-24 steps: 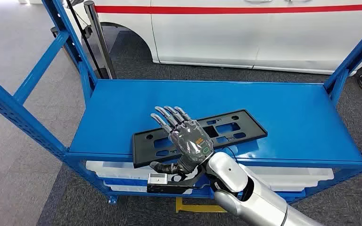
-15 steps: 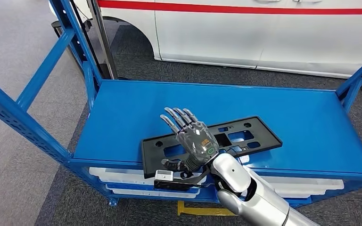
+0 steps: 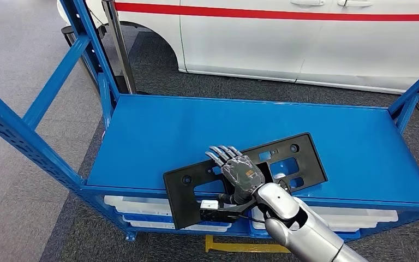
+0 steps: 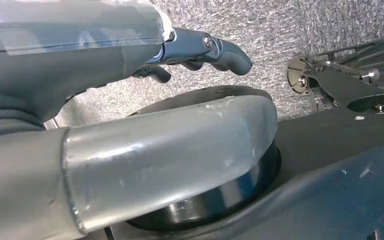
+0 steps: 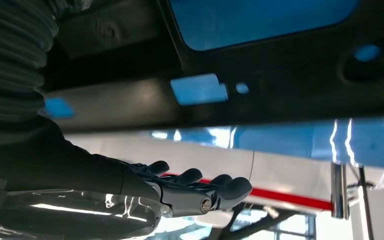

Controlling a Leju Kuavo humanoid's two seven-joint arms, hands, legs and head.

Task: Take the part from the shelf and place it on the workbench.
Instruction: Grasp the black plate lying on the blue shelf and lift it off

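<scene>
You are looking at a vehicle workshop or automotive assembly area. A blue steel shelf rack [image 3: 142, 131] with perforated uprights and diagonal braces stands in front of you, on grey carpet-like flooring [image 3: 11, 207]. White plastic bins [image 3: 136, 206] sit on the rack's lower level. Just behind the rack is the side of a white vehicle [image 3: 305, 38] with a red stripe along its body, a door handle and a wheel arch. On the top shelf lies a black plastic licence-plate-style bracket [image 3: 283, 161], the kind of part fitted to a car.
</scene>
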